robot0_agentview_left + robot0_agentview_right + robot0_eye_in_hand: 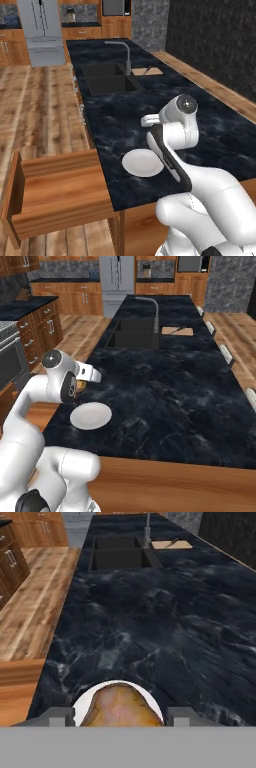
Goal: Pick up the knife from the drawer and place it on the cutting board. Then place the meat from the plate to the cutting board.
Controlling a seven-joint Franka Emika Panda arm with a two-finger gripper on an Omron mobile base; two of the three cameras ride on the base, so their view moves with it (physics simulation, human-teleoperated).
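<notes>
Two tool fingertips flank the meat, holding it just above the plate; knife on cutting board beside sink; drawer open.

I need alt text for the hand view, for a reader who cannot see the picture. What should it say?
The brown-golden meat sits between the two dark fingers, with the white plate showing behind it on a dark marbled counter. Farther along the counter are a double sink and a tan cutting board with the knife on it.
</notes>
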